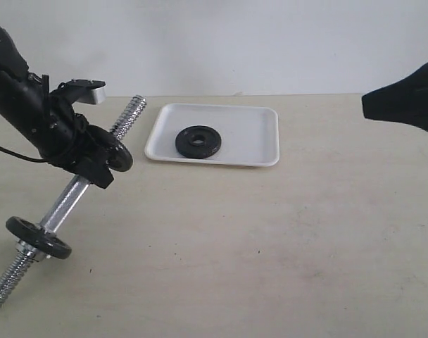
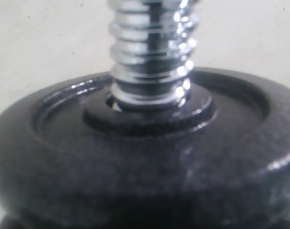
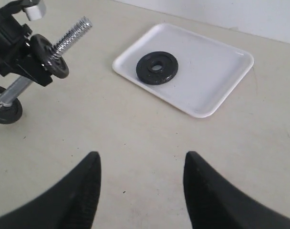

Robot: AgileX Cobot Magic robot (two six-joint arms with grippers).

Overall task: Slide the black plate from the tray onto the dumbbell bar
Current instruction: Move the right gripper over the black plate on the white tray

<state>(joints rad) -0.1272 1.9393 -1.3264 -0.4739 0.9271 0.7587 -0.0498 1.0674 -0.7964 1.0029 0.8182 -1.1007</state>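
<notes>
In the exterior view, the dumbbell bar (image 1: pixel 65 203) is seen slanting from low on the left up toward the tray (image 1: pixel 260 134). It is clamped by the left gripper (image 1: pixel 94 165), whose jaws are closed on the chrome shaft. An upper disc (image 1: pixel 119 153) sits on the bar just beside that gripper, and a bare threaded end projects beyond it toward the tray. A lower disc (image 1: pixel 38 238) is carried near the bar's other end; whether that end touches the table (image 1: pixel 270 246) cannot be told. The black plate (image 1: pixel 198 141) lies flat inside the tray, in the half nearer the bar, well apart from both arms. Only a black part of the right arm (image 1: pixel 407 102) is seen, at the right edge above the table.

In the left wrist view, the upper disc (image 2: pixel 135 162) is shown very close, blurred, with its raised rim and hub ring. The threaded chrome rod is seen passing through its centre hole. No fingers can be made out here.

In the right wrist view, the right gripper (image 3: pixel 141 155) is shown with its two black fingers (image 3: pixel 83 195) spread apart and nothing between them, only bare table beneath. The tray is seen beyond it, with the black plate lying flat in it, toward the corner nearest the held bar.
</notes>
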